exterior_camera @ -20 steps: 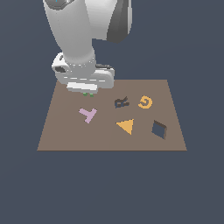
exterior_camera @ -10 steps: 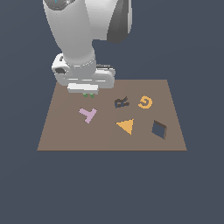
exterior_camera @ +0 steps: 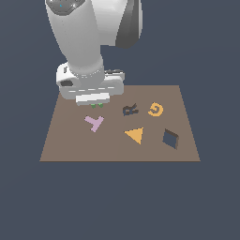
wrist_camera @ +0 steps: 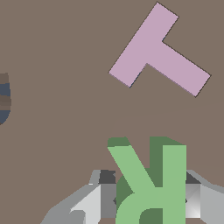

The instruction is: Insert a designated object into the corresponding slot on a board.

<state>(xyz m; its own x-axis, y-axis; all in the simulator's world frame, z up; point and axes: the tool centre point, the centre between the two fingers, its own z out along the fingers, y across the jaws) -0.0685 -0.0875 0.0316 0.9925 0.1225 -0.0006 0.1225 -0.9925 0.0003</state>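
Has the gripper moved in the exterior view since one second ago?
Yes. The gripper has moved slightly, still beside the pink Y-shaped block, above the flat brown board.

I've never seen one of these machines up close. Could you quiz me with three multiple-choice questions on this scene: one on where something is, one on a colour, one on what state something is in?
1. Where is the green letter R?
A. Between the gripper fingers
B. In its cutout
C. Beside the triangle

2. What colour is the letter G?
A. Pink
B. Orange
C. Blue

3. What state is the R-shaped slot in?
A. Filled
B. Covered
C. Empty

Answers: 1 A, the wrist view shows a grey finger on each side of it. 2 B, it is orange on the brown board. 3 C, it shows dark and open.
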